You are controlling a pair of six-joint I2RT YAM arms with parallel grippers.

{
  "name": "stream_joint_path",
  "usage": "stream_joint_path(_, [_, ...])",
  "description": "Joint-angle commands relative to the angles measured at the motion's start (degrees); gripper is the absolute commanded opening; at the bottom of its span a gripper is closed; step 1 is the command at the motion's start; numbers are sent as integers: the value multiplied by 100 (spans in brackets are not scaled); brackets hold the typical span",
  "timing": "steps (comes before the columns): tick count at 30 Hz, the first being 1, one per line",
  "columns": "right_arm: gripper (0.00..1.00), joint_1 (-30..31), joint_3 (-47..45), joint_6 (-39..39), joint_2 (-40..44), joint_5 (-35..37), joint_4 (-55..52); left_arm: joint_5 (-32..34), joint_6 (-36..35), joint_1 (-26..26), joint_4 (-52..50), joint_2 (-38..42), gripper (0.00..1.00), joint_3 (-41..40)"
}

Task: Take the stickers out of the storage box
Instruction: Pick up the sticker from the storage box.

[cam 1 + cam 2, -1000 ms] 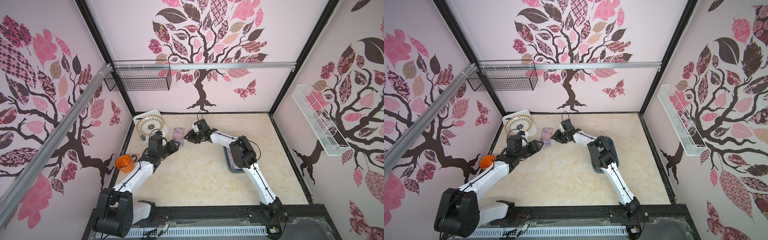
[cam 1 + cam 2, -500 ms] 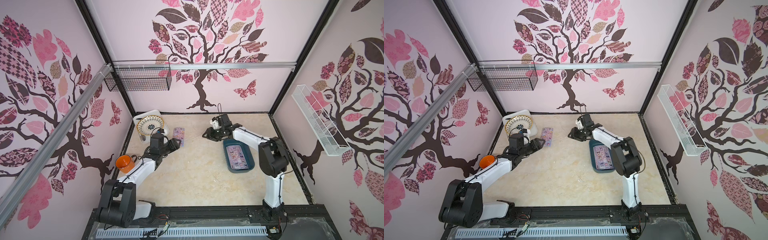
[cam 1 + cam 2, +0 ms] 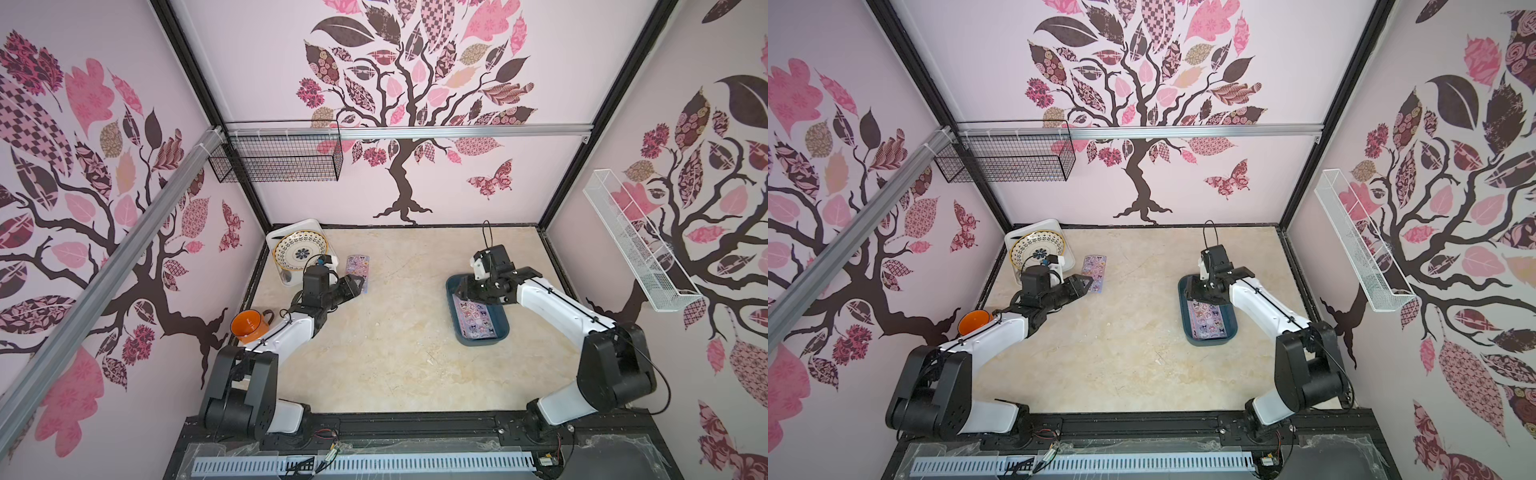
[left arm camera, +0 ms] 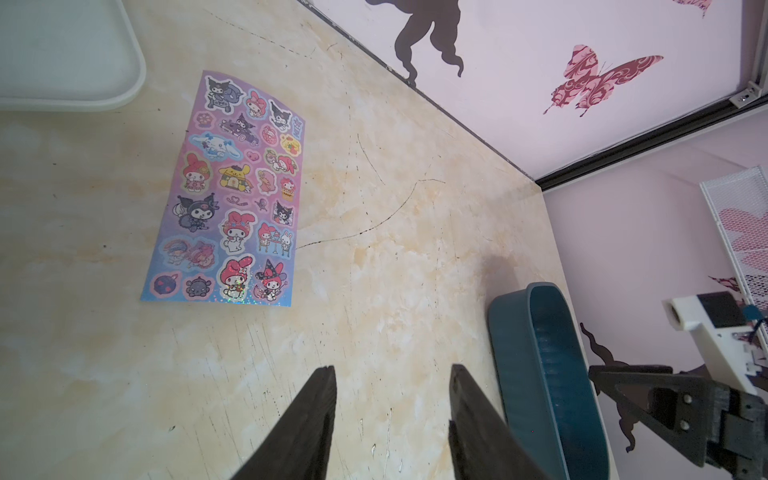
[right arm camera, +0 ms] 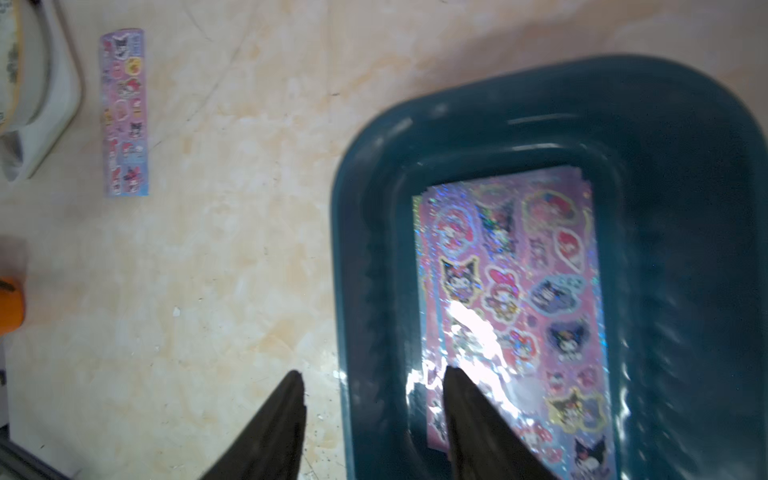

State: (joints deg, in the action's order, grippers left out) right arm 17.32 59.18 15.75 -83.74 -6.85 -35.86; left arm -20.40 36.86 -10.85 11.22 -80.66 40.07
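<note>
The storage box [image 3: 482,341] [image 3: 1209,341] is a dark teal tub on the right of the table, with a stack of pink stickers [image 3: 477,319] [image 3: 1209,321] [image 5: 523,286] lying flat inside. One sticker sheet [image 3: 359,271] [image 3: 1094,269] [image 4: 232,195] [image 5: 124,112] lies on the table at the back left. My right gripper [image 3: 469,291] [image 3: 1196,293] [image 5: 374,372] is open above the box's far left wall [image 5: 374,208], one finger over the table and one over the stack. My left gripper [image 3: 355,287] [image 3: 1082,286] [image 4: 392,368] is open and empty, just short of the loose sheet.
A white tray [image 3: 291,227] holding a patterned plate [image 3: 300,250] sits in the back left corner. An orange cup [image 3: 248,326] stands by the left wall. A black wire basket [image 3: 276,160] hangs on the back wall and a white one [image 3: 636,245] on the right wall.
My right arm has swung from beside the loose sheet at the back left across to the box, uncovering the box, and its jaws have spread. My left gripper has stayed near the sheet, its jaws slightly narrower.
</note>
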Motion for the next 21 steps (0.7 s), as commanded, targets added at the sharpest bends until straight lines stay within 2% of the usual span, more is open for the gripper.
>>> stream_joint_path(1, [73, -72, -358, -105, 487, 1099, -19, -124, -176, 7, 180, -134, 51, 76])
stream_joint_path(5, [77, -220, -384, -224, 149, 1101, -104, -303, -266, 12, 317, -364, 55, 73])
stream_joint_path(13, [81, -229, 275, -680, -854, 946, -408, -1128, -306, -18, 1149, -1181, 58, -8])
stream_joint_path(21, [82, -301, 702, -996, -1584, 753, -674, -963, -652, -88, 647, -1273, 58, 204])
